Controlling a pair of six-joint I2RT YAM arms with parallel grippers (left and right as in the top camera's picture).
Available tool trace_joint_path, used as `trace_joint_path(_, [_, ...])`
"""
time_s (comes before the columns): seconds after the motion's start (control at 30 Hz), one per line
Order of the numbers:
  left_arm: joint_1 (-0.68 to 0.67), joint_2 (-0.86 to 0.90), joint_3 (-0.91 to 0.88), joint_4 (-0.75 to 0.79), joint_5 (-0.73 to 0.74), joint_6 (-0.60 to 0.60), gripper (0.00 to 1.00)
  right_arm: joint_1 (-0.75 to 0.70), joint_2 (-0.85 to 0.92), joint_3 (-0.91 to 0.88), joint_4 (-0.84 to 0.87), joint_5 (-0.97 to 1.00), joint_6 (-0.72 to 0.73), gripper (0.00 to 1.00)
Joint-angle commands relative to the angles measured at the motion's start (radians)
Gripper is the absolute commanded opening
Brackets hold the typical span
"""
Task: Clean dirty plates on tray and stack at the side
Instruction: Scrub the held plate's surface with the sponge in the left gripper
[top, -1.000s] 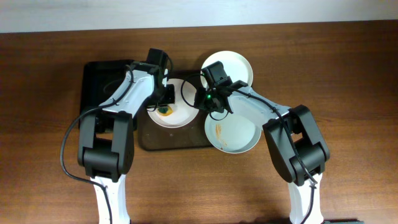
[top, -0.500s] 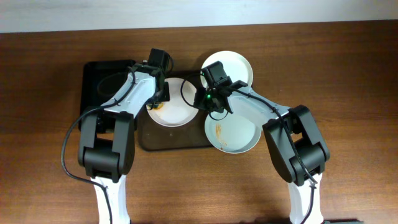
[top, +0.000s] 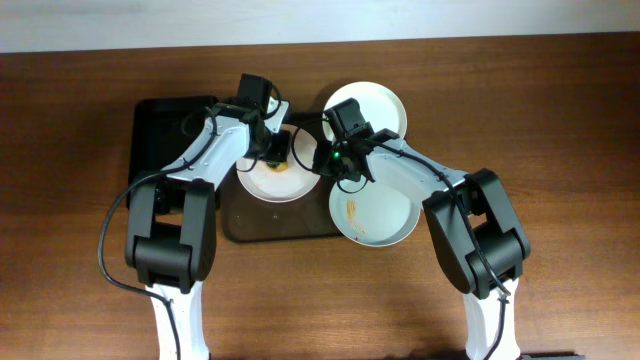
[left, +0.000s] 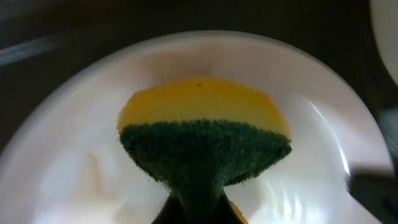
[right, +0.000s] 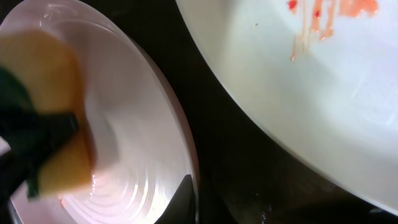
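A white plate (top: 262, 182) lies on the dark brown tray (top: 275, 225). My left gripper (top: 277, 148) is shut on a yellow and green sponge (left: 205, 134), which is pressed onto this plate (left: 68, 155) near its middle. My right gripper (top: 326, 163) is shut on the same plate's right rim (right: 180, 134), one dark finger (right: 185, 200) lying over the edge. A pale blue-grey plate (top: 378, 212) with orange smears (right: 323, 12) rests at the tray's right end. Another white plate (top: 378, 105) lies behind it.
A smaller black tray (top: 160, 135) sits on the wooden table (top: 560, 130) to the left of the brown tray, under my left arm. Both arms reach in over the tray from the near side.
My left gripper has swept the sponge from the plate's near left part to about its middle. The right gripper has kept its hold on the rim.
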Motion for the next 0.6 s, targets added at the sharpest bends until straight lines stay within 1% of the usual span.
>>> trace_joint_path(0.0, [0.000,0.036,-0.006,0.050,-0.214,-0.047,0.01,0.001,0.011,0.014,-0.007,0.019,-0.003,0.04])
trace_joint_path(0.07, [0.000,0.044,-0.006,0.047,-0.334,-0.121,0.01,0.001,0.011,0.014,-0.007,0.019,-0.003,0.04])
trace_joint_path(0.13, [0.000,0.047,-0.006,0.018,-0.402,-0.176,0.01,0.001,0.011,0.014,-0.006,0.019,-0.003,0.04])
trace_joint_path(0.23, [0.000,0.047,-0.006,-0.053,-0.404,-0.182,0.01,0.001,0.011,0.014,-0.006,0.019,-0.003,0.04])
trace_joint_path(0.27, [-0.001,0.047,-0.006,-0.090,-0.381,-0.181,0.01,0.001,0.011,0.014,-0.006,0.019,-0.003,0.04])
trace_joint_path(0.33, [-0.003,0.047,-0.006,-0.169,-0.271,-0.122,0.01,0.001,0.011,0.014,-0.006,0.019,-0.004,0.04])
trace_joint_path(0.4, [-0.003,0.047,-0.006,-0.244,-0.119,-0.050,0.01,0.001,0.011,0.014,-0.007,0.019,-0.004,0.04])
trace_joint_path(0.43, [-0.003,0.047,-0.006,-0.261,-0.076,-0.028,0.01,0.001,0.011,0.014,-0.006,0.019,-0.003,0.04])
trace_joint_path(0.53, [0.000,0.047,-0.005,-0.315,0.145,0.066,0.01,0.001,0.011,0.014,-0.007,0.019,-0.003,0.04])
trace_joint_path(0.57, [0.000,0.047,-0.005,-0.314,0.194,0.079,0.01,0.001,0.011,0.014,-0.007,0.019,-0.003,0.04])
